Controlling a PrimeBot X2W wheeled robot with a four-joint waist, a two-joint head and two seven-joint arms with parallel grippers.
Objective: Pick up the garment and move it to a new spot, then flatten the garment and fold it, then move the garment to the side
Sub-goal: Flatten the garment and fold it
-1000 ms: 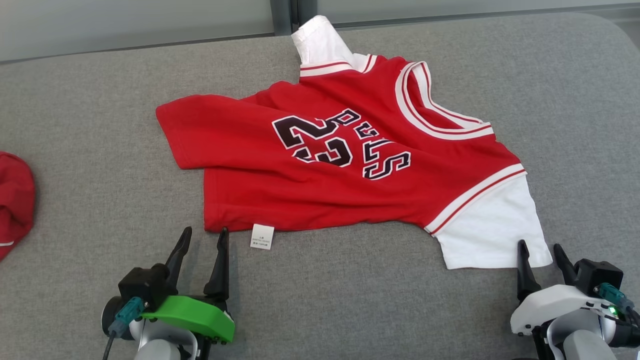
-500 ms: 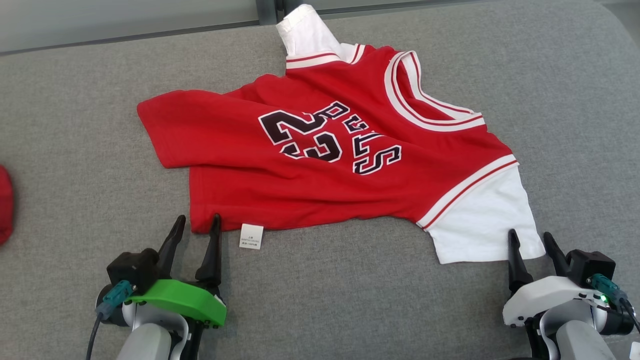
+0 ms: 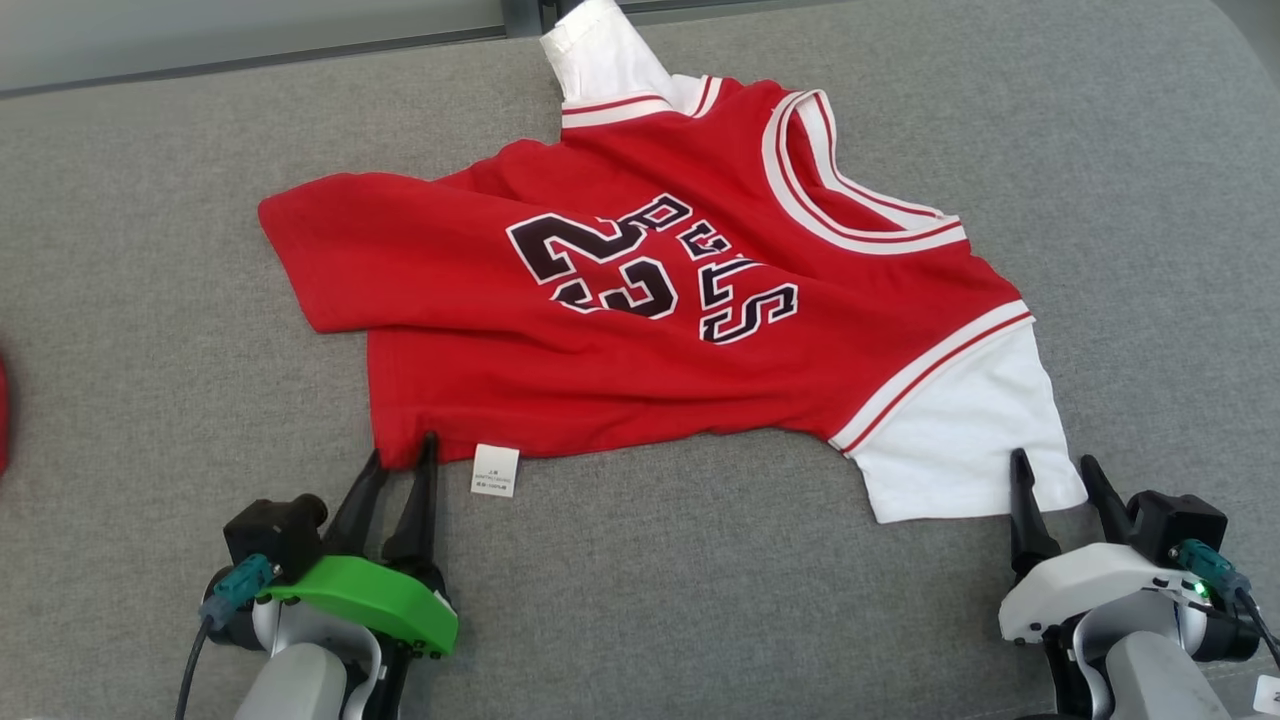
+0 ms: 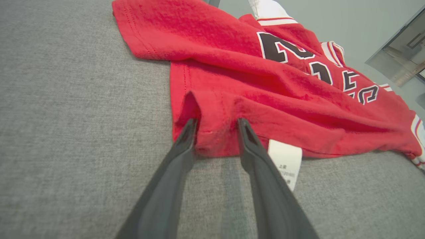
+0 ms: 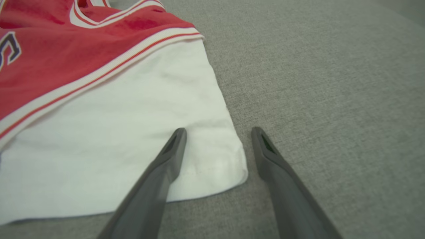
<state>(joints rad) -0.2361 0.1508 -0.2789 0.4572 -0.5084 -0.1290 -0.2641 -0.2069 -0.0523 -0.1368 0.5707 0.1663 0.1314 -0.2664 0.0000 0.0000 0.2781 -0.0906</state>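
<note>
The garment (image 3: 640,330) is a red jersey with black numbers and white sleeves, lying spread and slightly rumpled on the grey padded surface (image 3: 150,250). My left gripper (image 3: 403,452) is at its near left hem corner. In the left wrist view the left gripper (image 4: 216,123) has its fingers partly apart, with a bunched ridge of the red garment (image 4: 265,89) between the tips. My right gripper (image 3: 1053,462) stands open at the near white sleeve. In the right wrist view the right gripper (image 5: 219,131) straddles the corner of the garment's sleeve (image 5: 99,109), one finger over the cloth.
A white care label (image 3: 495,470) sticks out from the hem just right of the left fingers. A sliver of another red cloth (image 3: 3,415) shows at the left edge. A pale wall runs behind the surface's far edge.
The head camera has shifted. My left gripper has reached forward onto the hem corner and its jaws have narrowed around the cloth. The right gripper has edged onto the sleeve corner, still wide.
</note>
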